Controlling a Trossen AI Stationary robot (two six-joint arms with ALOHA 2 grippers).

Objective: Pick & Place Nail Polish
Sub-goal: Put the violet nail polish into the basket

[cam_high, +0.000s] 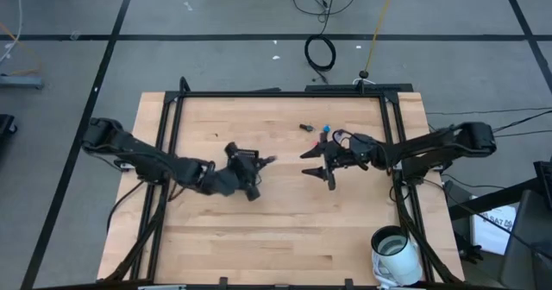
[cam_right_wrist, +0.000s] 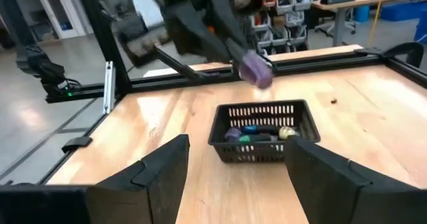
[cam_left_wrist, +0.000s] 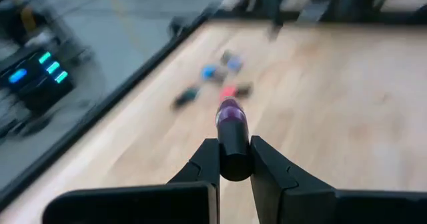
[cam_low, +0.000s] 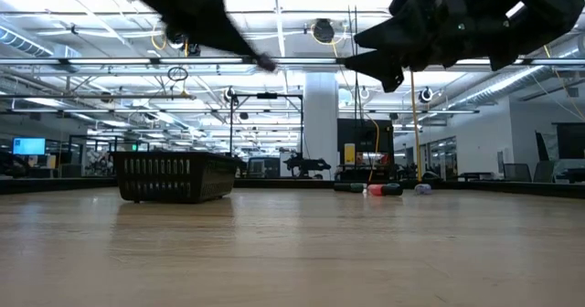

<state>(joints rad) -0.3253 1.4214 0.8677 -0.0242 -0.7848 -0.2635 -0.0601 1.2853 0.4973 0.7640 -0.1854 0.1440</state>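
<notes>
While left gripper (cam_left_wrist: 235, 159) clamps the purple bottle (cam_left_wrist: 232, 115) by its dark cap, right gripper (cam_right_wrist: 235, 159) gapes empty; light, slick, likely glass.

A light wooden worktop (cam_high: 285, 221) with a black metal frame (cam_high: 285, 94) along its edges is standing on a grey floor (cam_high: 216, 14) crossed by dark lines. A small black slotted plastic basket (cam_right_wrist: 260, 134) is sitting on the wood. A white cylindrical bucket (cam_high: 396, 254) is resting at 1 corner. Black coiled cables (cam_high: 321, 53) are lying on the floor beyond the far edge.
</notes>
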